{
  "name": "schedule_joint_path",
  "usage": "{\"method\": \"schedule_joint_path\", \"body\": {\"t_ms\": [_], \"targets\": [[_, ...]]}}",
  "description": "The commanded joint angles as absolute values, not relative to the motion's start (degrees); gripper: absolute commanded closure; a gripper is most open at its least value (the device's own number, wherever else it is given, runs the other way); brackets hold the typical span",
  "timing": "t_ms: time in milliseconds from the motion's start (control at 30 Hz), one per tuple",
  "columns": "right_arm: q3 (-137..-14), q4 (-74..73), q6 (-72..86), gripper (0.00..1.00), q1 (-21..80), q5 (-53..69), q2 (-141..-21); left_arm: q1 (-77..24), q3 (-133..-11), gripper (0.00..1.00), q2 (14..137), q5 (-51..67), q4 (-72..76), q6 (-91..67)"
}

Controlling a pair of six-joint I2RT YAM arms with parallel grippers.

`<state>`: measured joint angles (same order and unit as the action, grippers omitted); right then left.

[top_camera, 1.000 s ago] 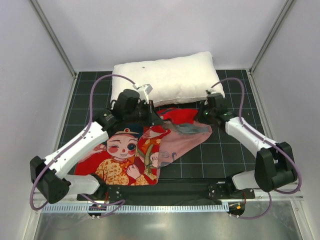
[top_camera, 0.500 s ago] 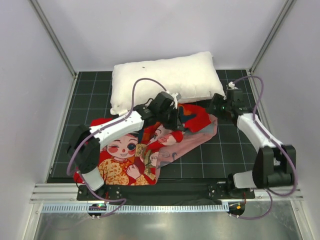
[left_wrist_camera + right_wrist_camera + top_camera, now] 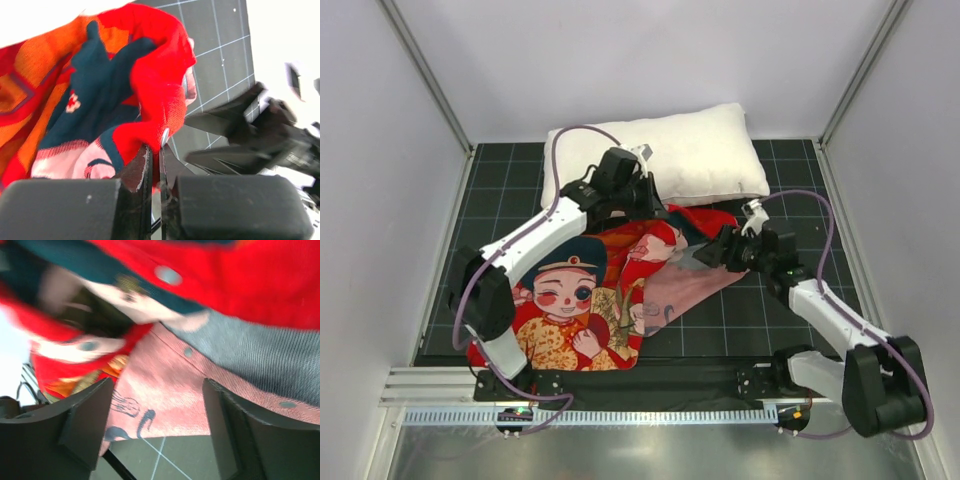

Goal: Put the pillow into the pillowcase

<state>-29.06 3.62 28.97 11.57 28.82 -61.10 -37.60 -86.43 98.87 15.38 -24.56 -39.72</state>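
White walls close in a black gridded table (image 3: 500, 180). The pillow (image 3: 695, 150) lies bare along its far side, wholly outside the pillowcase (image 3: 570, 310). The pillowcase sprawls just in front of the pillow. Its printed face is up below the pillow's left end, and its pale pink reverse is turned up below the pillow's right end.

My left end effector (image 3: 156, 155) is pressed together on a bunched red fold of the pillowcase's edge, close against the pillow's near side. The wrist view shows the cloth caught between the pads and spilling over them. I judge that I hold this fold raised so the mouth gapes toward the pillow and does not lie flat and shut.

My right end effector (image 3: 157, 390) is spread and holds nothing. It sits in front of the pillow's right end, with its fingers aimed at the crumpled cloth and the pink reverse showing between them. Seen from my left wrist, its fingers hover just beside the fold I pinch. I judge it is placed there to take the opposite lip, so the two arms can stretch the mouth open.

The task looks barely begun. Next, the right end effector must close on one layer only; catching both would seal the opening. I cannot tell whether my left holds one layer or two, and cloth this floppy may sag or slip free.
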Motion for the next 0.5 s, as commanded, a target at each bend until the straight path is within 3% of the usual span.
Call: {"method": "schedule_joint_path", "body": {"t_ms": [0, 133, 300, 367, 467], "targets": [[-32.3, 6.8, 28.3, 0.18, 13.0, 26.3, -68.6, -37.0, -85.5, 0.99, 94.1, 14.2, -25.1, -38.0], [-39.4, 0.9, 25.9, 0.16, 14.4, 23.9, -80.6, -35.9, -85.2, 1.00, 92.8, 13.1, -26.3, -36.9], [-42.5, -2.1, 25.6, 0.18, 17.9, 21.4, -86.9, -33.8, -84.6, 0.99, 90.9, 11.8, -28.1, -35.0], [-42.9, -5.1, 25.2, 0.20, 19.4, 20.6, -88.1, -33.2, -84.7, 0.99, 90.8, 11.9, -28.8, -34.5], [-40.0, -4.6, 25.7, 0.32, 20.7, 21.5, -86.4, -33.2, -85.5, 1.00, 91.3, 12.8, -30.7, -34.2]]}}
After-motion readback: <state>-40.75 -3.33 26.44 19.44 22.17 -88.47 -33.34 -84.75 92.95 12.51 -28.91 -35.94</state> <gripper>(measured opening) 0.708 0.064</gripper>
